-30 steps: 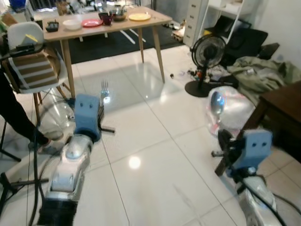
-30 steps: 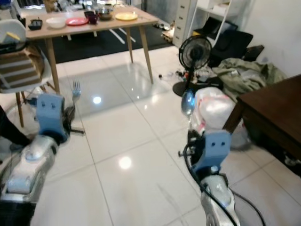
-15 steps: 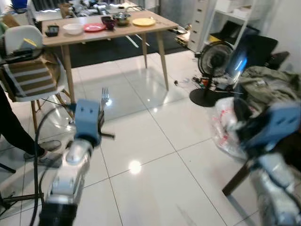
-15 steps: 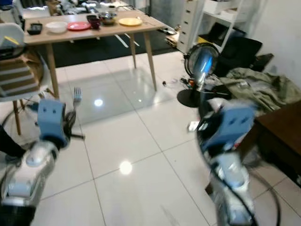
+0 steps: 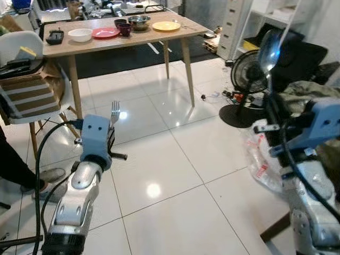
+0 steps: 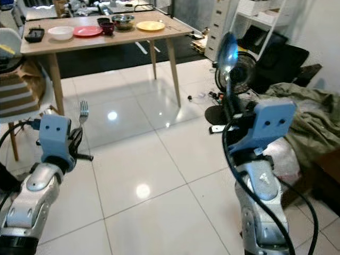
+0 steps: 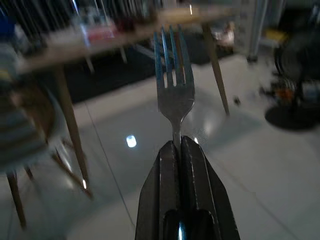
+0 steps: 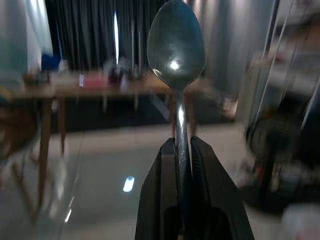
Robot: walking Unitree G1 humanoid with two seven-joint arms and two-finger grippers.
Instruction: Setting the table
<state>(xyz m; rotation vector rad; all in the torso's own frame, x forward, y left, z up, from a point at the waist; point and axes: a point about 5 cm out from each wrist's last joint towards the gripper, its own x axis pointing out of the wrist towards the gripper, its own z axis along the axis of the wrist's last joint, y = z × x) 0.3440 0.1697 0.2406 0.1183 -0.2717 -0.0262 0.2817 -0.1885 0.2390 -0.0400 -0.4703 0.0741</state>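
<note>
Carrying cutlery across the tiled floor [image 5: 175, 175], I have the left hand [image 7: 181, 145] raised in front of me, its two black fingers [image 7: 196, 175] pressed together on the handle of a fork [image 5: 115, 110], tines up. Beyond it, well apart from me, stands the wooden table [image 5: 122, 40], already carrying a white bowl [image 5: 81, 34], a red plate [image 5: 105, 32], a dark cup [image 5: 125, 28], a metal bowl [image 5: 139, 22] and a yellow plate [image 5: 166, 25]. A white chair [image 5: 24, 74] sits by its left end.

Over on my right, the right hand [image 8: 182, 145] is clamped on a spoon [image 6: 229, 50], bowl end up and upright. A second ago that arm was lower and swinging, blurred in the head cameras; now it has come up level with the left and is still moving. The table has also slid closer to the centre of my view, so the body has turned toward it.

I judge both utensils are secured and I am squared up for the walk; what remains is closing the gap and laying fork and spoon beside a plate.
</note>
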